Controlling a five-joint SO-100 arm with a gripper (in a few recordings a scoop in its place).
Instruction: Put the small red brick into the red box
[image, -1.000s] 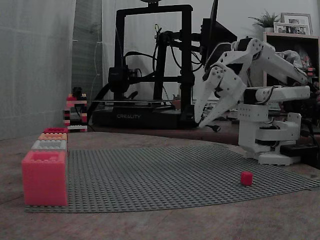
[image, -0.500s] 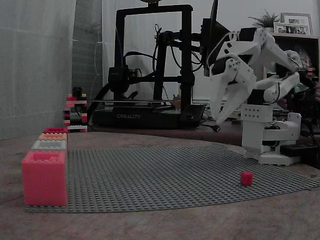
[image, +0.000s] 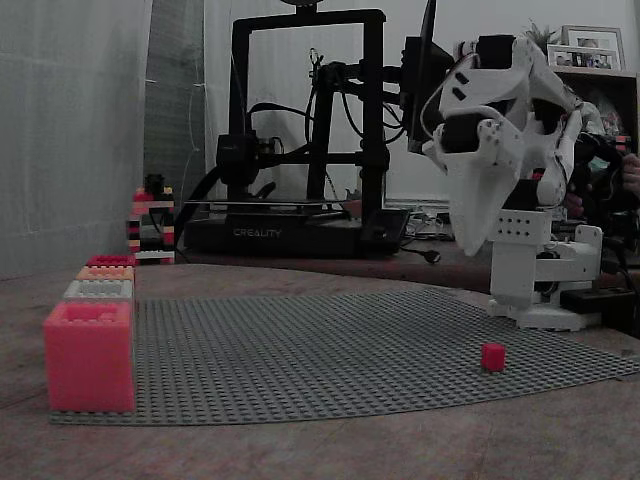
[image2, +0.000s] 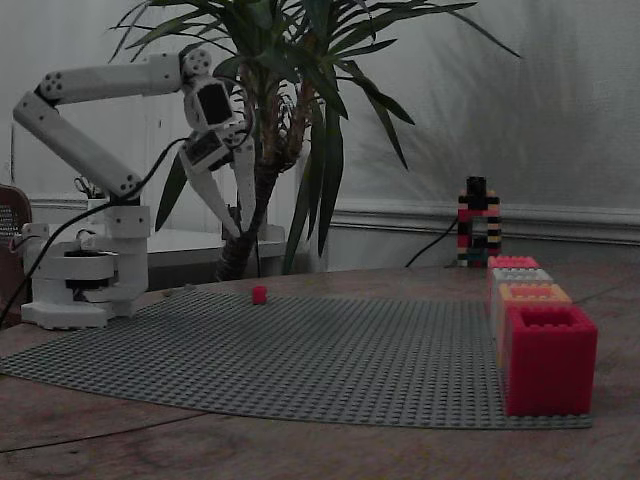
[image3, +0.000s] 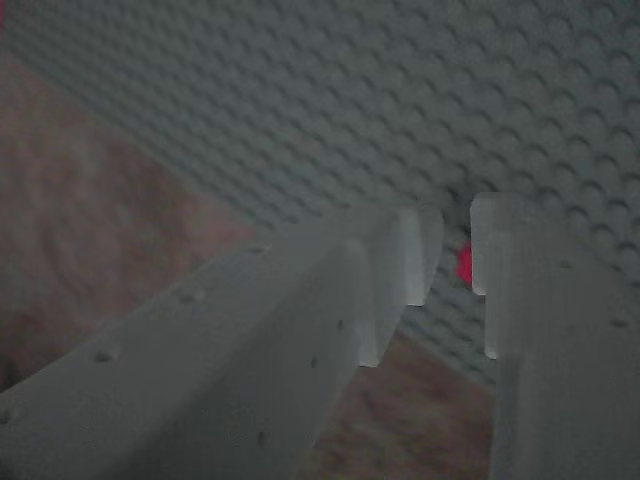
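Since a second ago: our arm has swung round and tucked upright, so the gripper (image: 478, 235) now points down above the mat instead of reaching out to the left of this fixed view; the brick has not moved.
Tool state: we see the two fingers (image3: 415, 255) parted with a narrow gap in the wrist view, and nothing is between them, so the gripper (image2: 228, 205) is released and empty.
Small red brick: we find the small red brick (image: 492, 356) resting on the grey baseplate (image: 330, 350), near the arm's base and below the fingertips; in the wrist view the small red brick (image3: 465, 263) peeks through the gap.
Red box: we read the red box (image2: 513, 263) as the far one in the row of boxes, just before the striped tower (image2: 477, 220), well apart from the brick.
Step in hand: lining up for the pick, we judge.
Doing it well: we should keep the red spot centred in the gap, widen the fingers a little, come straight down, and close only once the tips straddle the brick, since so small a cube will skid away if clipped.
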